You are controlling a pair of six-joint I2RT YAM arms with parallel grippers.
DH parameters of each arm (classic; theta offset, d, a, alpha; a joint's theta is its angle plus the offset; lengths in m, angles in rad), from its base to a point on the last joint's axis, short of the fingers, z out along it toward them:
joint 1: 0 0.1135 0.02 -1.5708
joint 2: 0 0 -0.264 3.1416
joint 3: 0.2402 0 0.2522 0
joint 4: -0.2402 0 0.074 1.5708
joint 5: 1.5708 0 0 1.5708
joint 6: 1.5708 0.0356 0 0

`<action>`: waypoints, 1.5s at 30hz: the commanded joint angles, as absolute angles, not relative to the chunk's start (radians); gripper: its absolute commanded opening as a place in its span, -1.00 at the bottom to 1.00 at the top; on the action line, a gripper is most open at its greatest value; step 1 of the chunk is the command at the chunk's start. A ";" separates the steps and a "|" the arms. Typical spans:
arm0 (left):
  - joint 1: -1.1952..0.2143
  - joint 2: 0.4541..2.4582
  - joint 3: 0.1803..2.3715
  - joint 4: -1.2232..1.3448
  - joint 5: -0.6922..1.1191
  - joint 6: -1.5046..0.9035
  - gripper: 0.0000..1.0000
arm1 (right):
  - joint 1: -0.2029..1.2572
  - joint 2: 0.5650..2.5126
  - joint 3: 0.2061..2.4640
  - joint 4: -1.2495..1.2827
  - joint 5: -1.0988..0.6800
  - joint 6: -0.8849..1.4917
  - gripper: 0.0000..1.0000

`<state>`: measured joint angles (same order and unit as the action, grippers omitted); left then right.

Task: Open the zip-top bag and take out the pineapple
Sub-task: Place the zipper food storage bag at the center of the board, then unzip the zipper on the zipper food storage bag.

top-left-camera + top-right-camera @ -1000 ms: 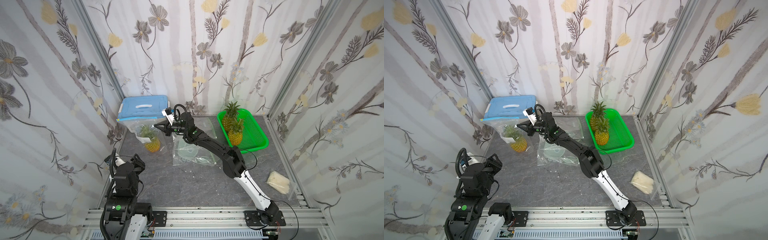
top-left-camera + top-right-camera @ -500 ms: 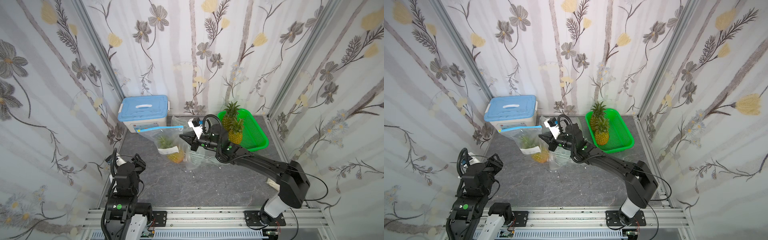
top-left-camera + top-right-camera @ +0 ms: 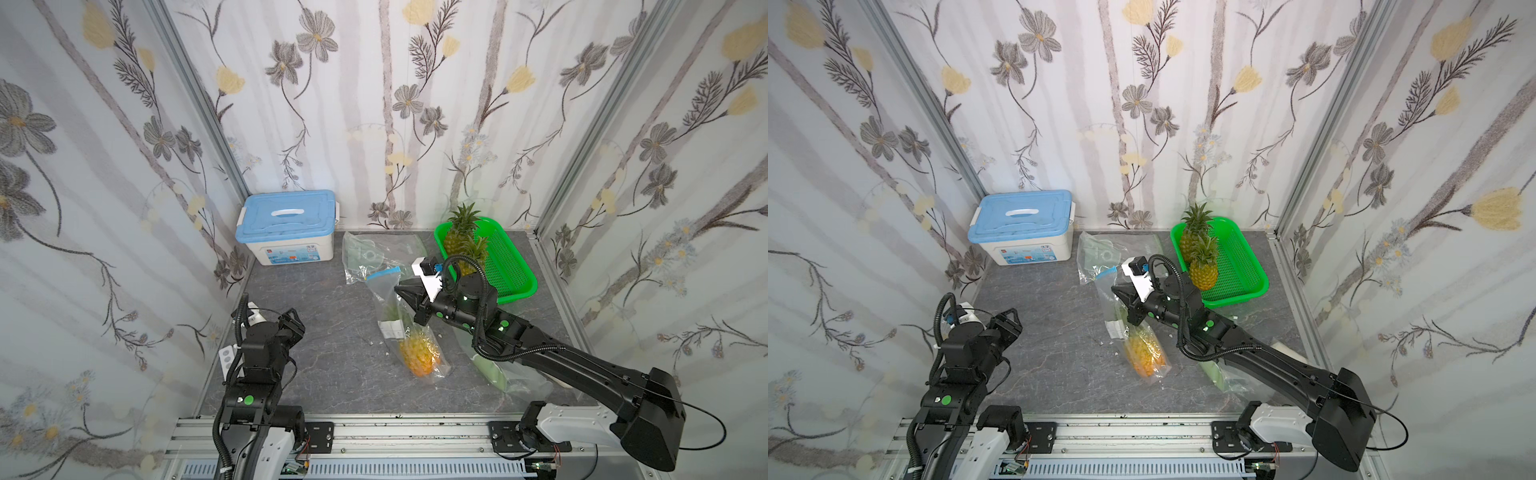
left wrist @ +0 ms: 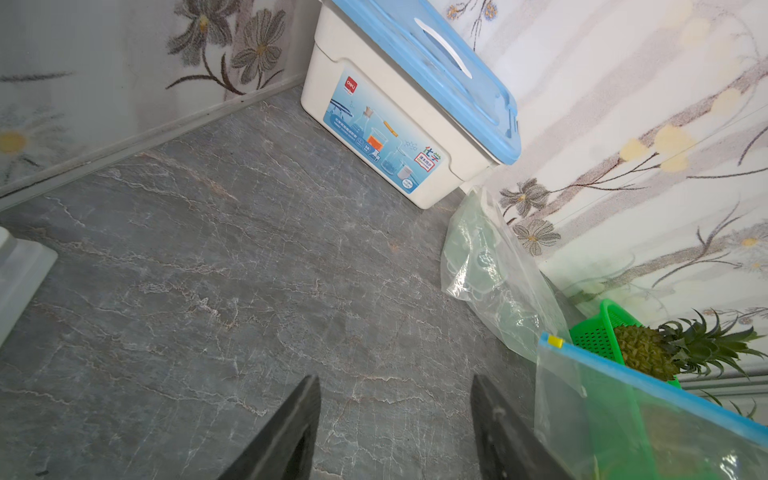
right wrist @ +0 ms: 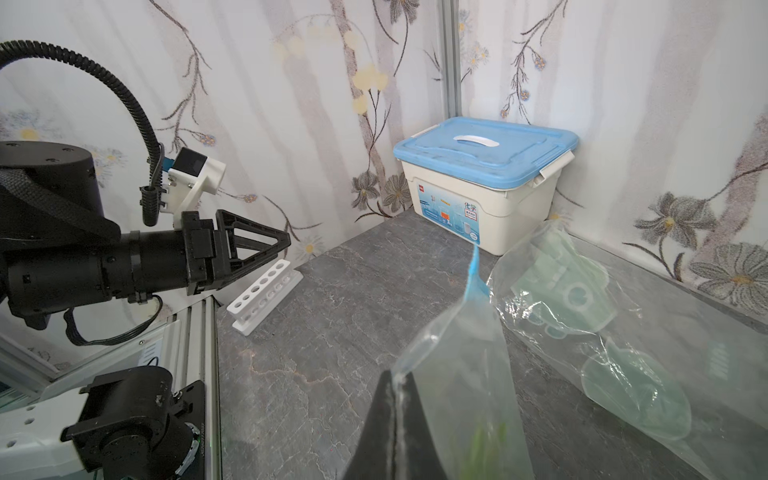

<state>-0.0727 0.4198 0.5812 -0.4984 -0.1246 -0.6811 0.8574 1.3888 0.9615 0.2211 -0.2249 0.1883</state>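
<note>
- Right gripper is clamped shut on the clear zip-top bag with the blue seal strip. It pinches the plastic along one side, a bit below the strip. In the right wrist view the black fingers are pressed together with film caught between them.
- That bag sits around the middle of the grey stone-look table, slightly toward the right edge. Its blue strip end points to the far edge.
- The yellow-orange pineapple with green leaves is inside the bag at the low end, closer to the near edge. Honestly can't tell if the bag's bottom rests on the table or hangs just off it.
- From the left wrist view the strip is one straight blue line with a little yellow tab at its end. It looks zipped to me, but I wouldn't swear on it.
- Left gripper is by the left edge toward the near corner, well apart from the bag. Its jaws stand apart with nothing between them.
- Other stuff:
  - A white storage box with a light-blue lid is in the far left corner.
  - A green plastic mesh basket is in the far right corner, with two bare pineapples standing in it.
  - A crumpled clear bag with pale green shapes lies by the far edge, between the box and the basket.
  - A second clear bag with something pale green lies under the right arm near the right edge.
  - A white test-tube rack lies at the left edge, beside the left arm.
</note>
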 commanded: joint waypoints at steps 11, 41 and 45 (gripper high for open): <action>-0.073 0.391 0.566 -0.440 -0.096 -0.681 0.23 | 0.901 1.436 0.963 0.334 -0.205 0.184 -1.00; -0.071 0.606 0.507 -0.018 0.181 -0.657 0.33 | 0.975 1.061 0.780 -0.040 0.140 0.271 -0.10; -0.069 0.686 0.544 0.008 0.195 -0.608 0.34 | 0.974 1.106 0.909 -0.107 0.195 0.184 -0.03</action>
<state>-0.0704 0.6571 0.5232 -0.0853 0.1661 -0.6537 0.9741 1.0756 0.8440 -0.0483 0.1265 0.2470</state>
